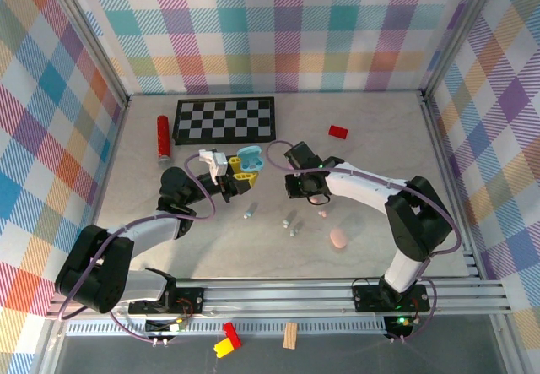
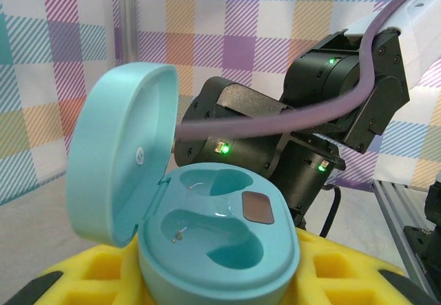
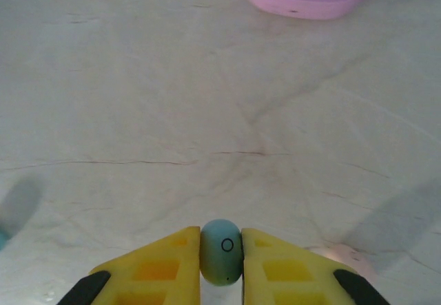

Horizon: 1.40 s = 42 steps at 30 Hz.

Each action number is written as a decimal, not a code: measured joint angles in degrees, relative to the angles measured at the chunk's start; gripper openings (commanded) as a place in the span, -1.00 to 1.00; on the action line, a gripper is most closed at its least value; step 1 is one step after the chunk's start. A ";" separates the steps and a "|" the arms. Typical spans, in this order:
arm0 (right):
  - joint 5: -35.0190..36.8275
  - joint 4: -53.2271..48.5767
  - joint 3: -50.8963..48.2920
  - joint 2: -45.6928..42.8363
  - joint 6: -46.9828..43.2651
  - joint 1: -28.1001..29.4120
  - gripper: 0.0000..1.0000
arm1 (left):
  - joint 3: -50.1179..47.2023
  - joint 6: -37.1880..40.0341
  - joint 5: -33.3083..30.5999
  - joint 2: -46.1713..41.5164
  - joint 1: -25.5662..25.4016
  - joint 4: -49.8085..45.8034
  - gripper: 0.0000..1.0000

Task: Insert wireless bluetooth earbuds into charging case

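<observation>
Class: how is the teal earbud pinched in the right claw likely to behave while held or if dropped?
The earbud looks smooth and rounded, touching the right claw's yellow fingers only at its sides, so it may slip or twist. Being tiny, it is probably light. Dropped short of the open charging case, it might roll.

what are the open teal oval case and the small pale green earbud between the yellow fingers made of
Teal oval case: likely moulded plastic, satin finish, soft highlights on lid and wells. Pale green earbud: probably smooth plastic, even colour, faint sheen; close blur leaves it open.
</observation>
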 measured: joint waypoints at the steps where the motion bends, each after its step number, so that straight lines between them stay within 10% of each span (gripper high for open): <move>1: 0.87 -0.42 0.00 0.00 0.02 0.00 -0.65 | 0.00 0.00 0.02 0.00 0.00 -0.04 -0.27; 24: 12.20 -4.74 -0.70 -2.84 -0.02 0.00 -0.66 | 0.00 1.18 -0.17 -0.48 0.09 -3.58 -0.27; 42: -18.78 10.12 -5.51 -30.12 -21.79 0.00 -0.66 | 0.50 4.42 3.63 -2.19 0.22 -12.02 -0.26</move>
